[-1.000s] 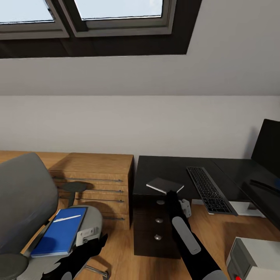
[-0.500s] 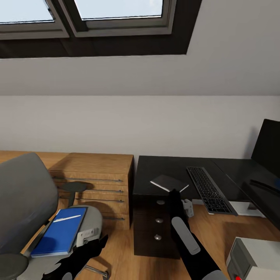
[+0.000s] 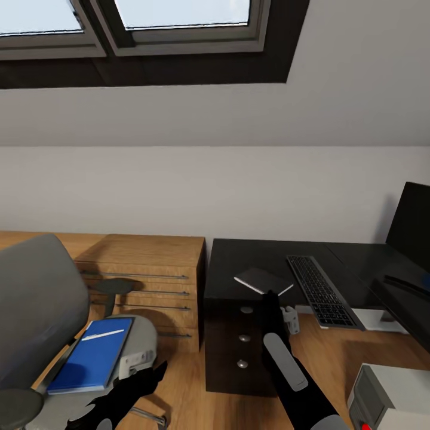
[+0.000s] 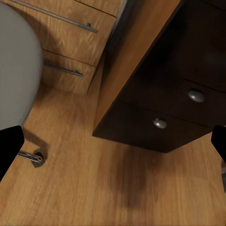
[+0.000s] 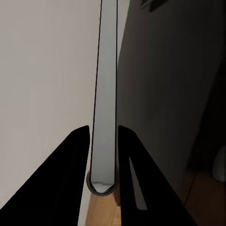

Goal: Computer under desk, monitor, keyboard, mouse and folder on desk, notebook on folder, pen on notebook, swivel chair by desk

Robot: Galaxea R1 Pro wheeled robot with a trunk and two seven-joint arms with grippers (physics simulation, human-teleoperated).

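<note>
One thin grey notebook point(image 3: 263, 280) was pinched edge-on between the two dark fingers point(image 5: 75, 174) of the right tool point(image 5: 103, 155), which held it above the near front corner of the black-topped bench point(image 3: 269, 257), tilted, directly over the dark three-drawer unit point(image 3: 239, 340) with its round silver knobs. In the right wrist view the notebook point(image 5: 104, 94) ran straight out from between the fingers as a narrow pale strip, the white wall on one side of it and the dark bench on the other. Just beyond the right tool, toward the monitor, the keyboard point(image 3: 321, 290) lay on the bench, and the black monitor point(image 3: 412, 230) stood farther off at the edge of the head view. Below and well to that same side, the light grey computer point(image 3: 388, 397) sat on the wood floor point(image 3: 340, 352) with a red light on its front. The left tool point(image 4: 113, 150) was spread wide, its black fingertips point(image 4: 9, 148) at opposite edges of the left wrist view, hovering empty above the floor between the drawer unit point(image 4: 179, 99) and the swivel chair point(image 3: 42, 310). Close beside the left tool, the blue folder point(image 3: 91, 355) lay flat on the chair's grey seat. Beyond the chair stood a low light-wood cabinet point(image 3: 146, 280) against the white wall, under the skylight point(image 3: 149, 24).
</note>
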